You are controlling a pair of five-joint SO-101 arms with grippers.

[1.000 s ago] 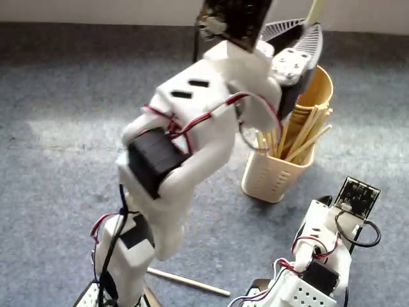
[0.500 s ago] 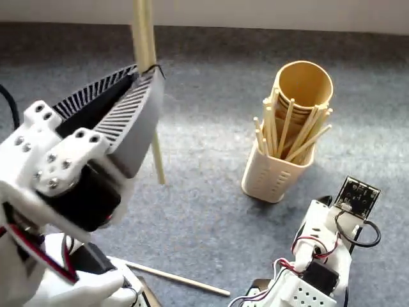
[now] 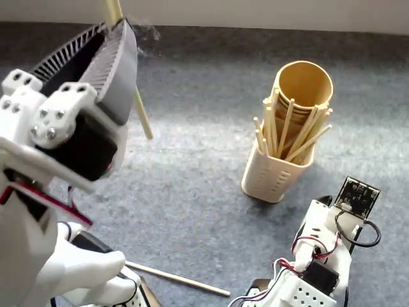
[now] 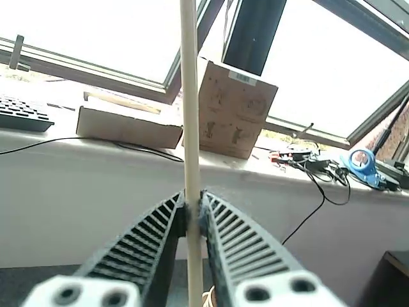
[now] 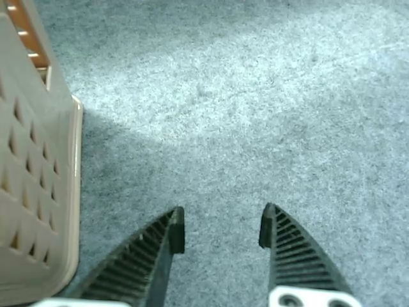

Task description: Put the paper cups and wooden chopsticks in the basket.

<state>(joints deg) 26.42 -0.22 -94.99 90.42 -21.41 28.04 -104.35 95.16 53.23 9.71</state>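
My left pincer is closed on one wooden chopstick, held upright. My right pincer is moderately open and empty, over the carpet beside the basket.

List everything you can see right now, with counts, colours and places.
Basket: one, cream, upright on the carpet.
Paper cups: nested stack, tan, count unclear, in the basket.
Chopsticks in basket: several, pale wood, beside the cups.
Loose chopstick: one, pale wood, lying on the carpet, apart from the basket.
Held chopstick: one, pale wood, in the left gripper.
Carpet: grey-blue.
Left gripper: shut, raised.
Right gripper: open, over carpet beside the basket.
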